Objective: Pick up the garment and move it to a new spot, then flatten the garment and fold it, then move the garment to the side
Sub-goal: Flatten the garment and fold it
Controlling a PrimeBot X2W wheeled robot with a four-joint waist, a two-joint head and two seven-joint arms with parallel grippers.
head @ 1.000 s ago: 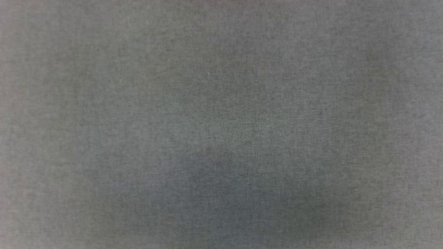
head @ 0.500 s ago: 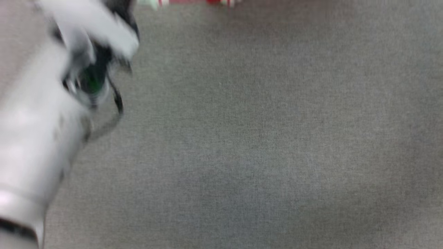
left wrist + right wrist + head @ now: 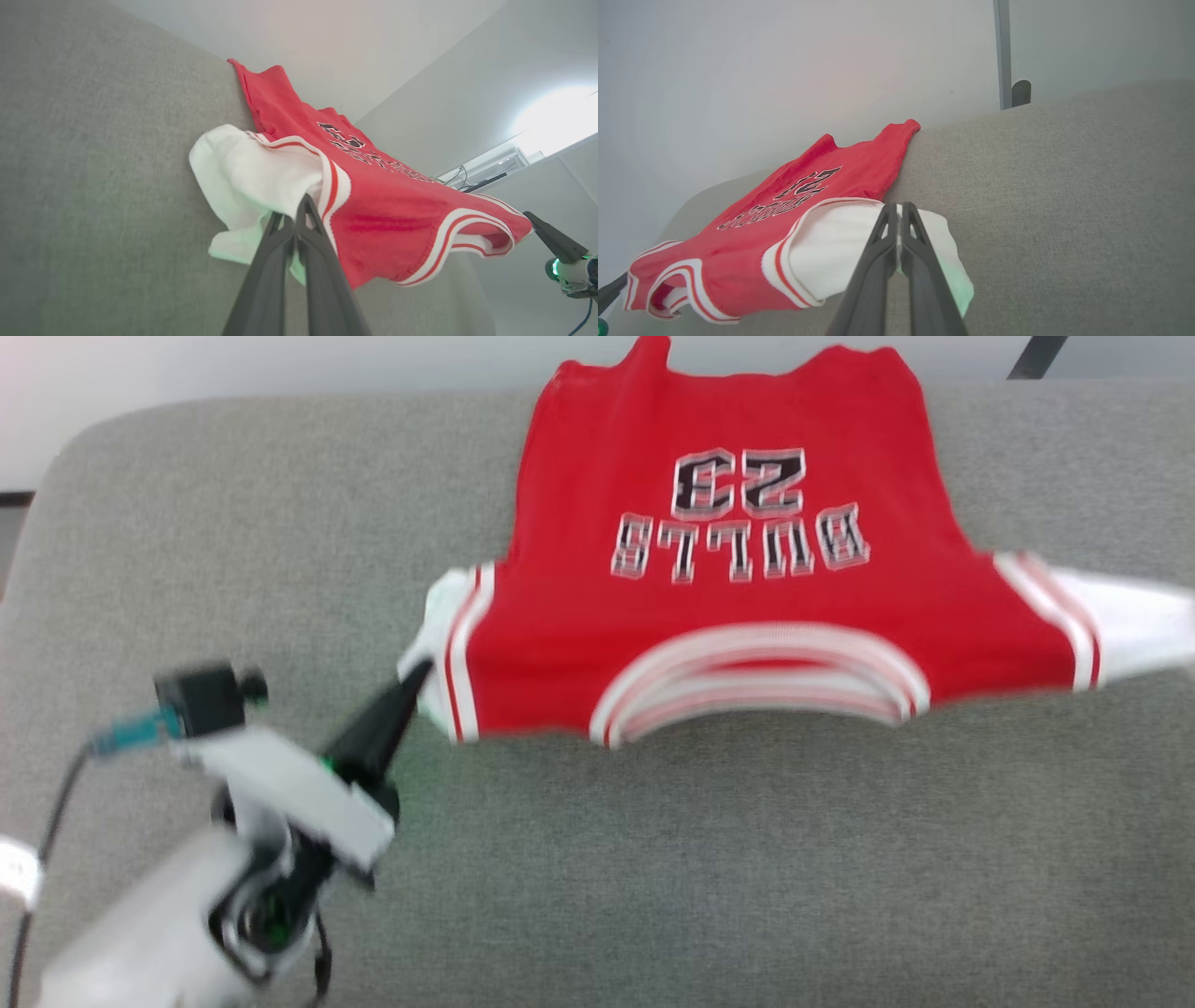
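From the head view, the red jersey lies printed side up across the upper middle of the frame, on the grey cloth-covered table. Its lettering reads upside down from here, and its hem reaches the table's far edge at the top. The striped neckline faces the bottom of the frame. At lower left the left hand has its dark fingers pressed together on the white sleeve at the jersey's left end. The other sleeve runs out to the right edge of the frame (rather blurred there).

In the left wrist view, the left hand is at bottom centre, fingers closed tight on the bunched white sleeve. The jersey stretches away to the right. The right hand sits at the far right edge, its dark tip meeting the jersey's far end.

In the right wrist view, the right hand rises from bottom centre, fingers pinched shut on the other white sleeve, with the jersey spreading to the lower left over the table. A pale wall stands behind, and a grey post is at upper right.
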